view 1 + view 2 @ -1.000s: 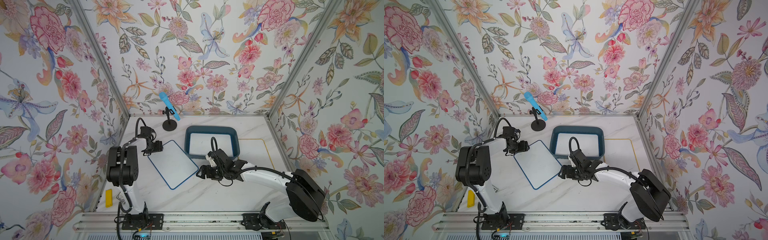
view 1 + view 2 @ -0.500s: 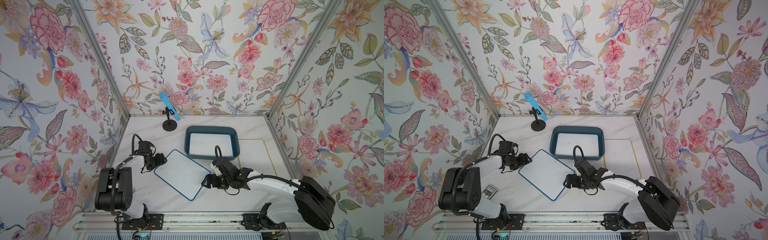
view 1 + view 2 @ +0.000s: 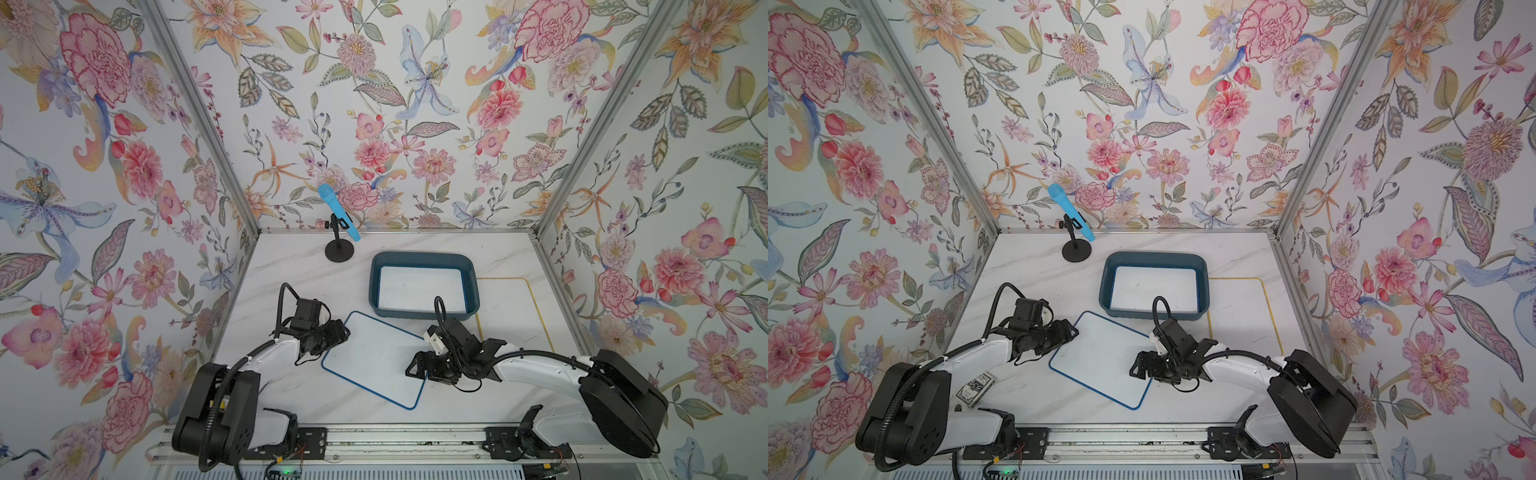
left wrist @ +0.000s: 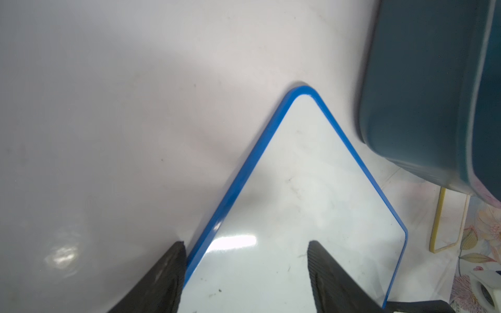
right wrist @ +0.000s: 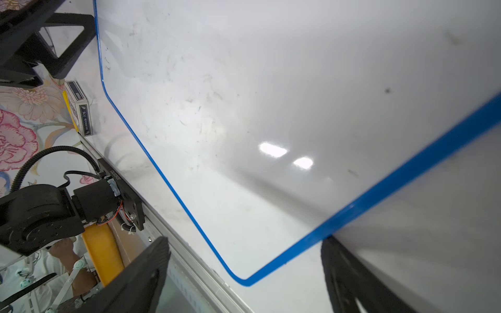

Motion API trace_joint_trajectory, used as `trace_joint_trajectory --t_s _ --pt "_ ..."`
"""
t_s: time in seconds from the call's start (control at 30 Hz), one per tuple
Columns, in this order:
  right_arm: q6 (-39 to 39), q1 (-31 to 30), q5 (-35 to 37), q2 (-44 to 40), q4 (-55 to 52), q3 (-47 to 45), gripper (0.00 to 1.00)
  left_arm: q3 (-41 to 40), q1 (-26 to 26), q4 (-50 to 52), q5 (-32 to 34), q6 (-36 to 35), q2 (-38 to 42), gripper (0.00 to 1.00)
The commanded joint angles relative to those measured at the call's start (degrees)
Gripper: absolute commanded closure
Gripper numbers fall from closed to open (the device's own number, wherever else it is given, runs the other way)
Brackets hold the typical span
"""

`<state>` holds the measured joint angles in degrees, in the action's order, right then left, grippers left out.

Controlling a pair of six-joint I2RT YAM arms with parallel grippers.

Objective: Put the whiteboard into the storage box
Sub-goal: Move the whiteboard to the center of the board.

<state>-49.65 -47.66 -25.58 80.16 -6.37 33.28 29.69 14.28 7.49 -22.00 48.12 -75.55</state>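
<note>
Readable print is limited to a small card box (image 3: 976, 384) lying well away from the storage box (image 3: 424, 258), out toward the left arm's base. In the right wrist view the card box (image 5: 80, 108) shows what looks like "POKER" on its end. The side print is too blurred to read.

The whiteboard (image 3: 372, 361) is blue-rimmed with faint grey smudges. It lies flat on the table (image 3: 291, 270), outside the storage box on its arm-base side, and is turned at an angle to it. In the left wrist view one rounded corner of the whiteboard (image 4: 298, 195) comes near the box's outer wall (image 4: 406, 94), with a sliver of table between them. A white panel (image 3: 419, 286) already covers the box floor.

The left gripper (image 3: 338, 332) sits at the board edge away from the box, toward the robot's left. Its jaws are spread, one finger (image 4: 325, 271) over the board and the other just outside the blue rim, and they pinch nothing. The right gripper (image 3: 417, 368) is at the opposite edge, on the box's arm-base side. Its jaws are also spread, with the rim running between the fingers (image 5: 151, 260) and nothing pinched.

A strip of bare table runs behind the box to the back wall. A thin yellow outline (image 3: 530, 291) marks the table just beside the box on the robot's right. A blue microphone (image 3: 336, 210) on a black stand (image 3: 339, 251) stands off the box's far-left corner.

The table is glossy white marble-look with light glare. Floral wallpaper (image 3: 374, 104) covers three walls, and a metal rail (image 3: 395, 432) carries both arm bases.
</note>
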Motion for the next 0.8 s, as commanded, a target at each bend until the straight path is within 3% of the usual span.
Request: trace_joint_trajectory --t_s 0.0,0.3,0.53,0.77 --pt "0.31 0.93 -1.26 3.98 4.77 -1.66 0.11 -3.03 4.51 2.28 -7.79 6.68 2.32 0.29" --pt "5.57 10.08 1.83 -2.86 -3.06 -2.95 0.09 -6.51 5.99 -0.71 -13.57 10.5 8.9 0.32" --pt "7.88 13.65 0.68 -0.34 -3.21 -0.01 0.09 -4.06 8.64 -6.65 -16.95 12.66 5.29 0.35" --pt "7.99 13.56 0.62 0.02 -2.97 -1.39 0.1 -8.03 11.64 -28.03 -22.53 24.59 1.58 0.35"
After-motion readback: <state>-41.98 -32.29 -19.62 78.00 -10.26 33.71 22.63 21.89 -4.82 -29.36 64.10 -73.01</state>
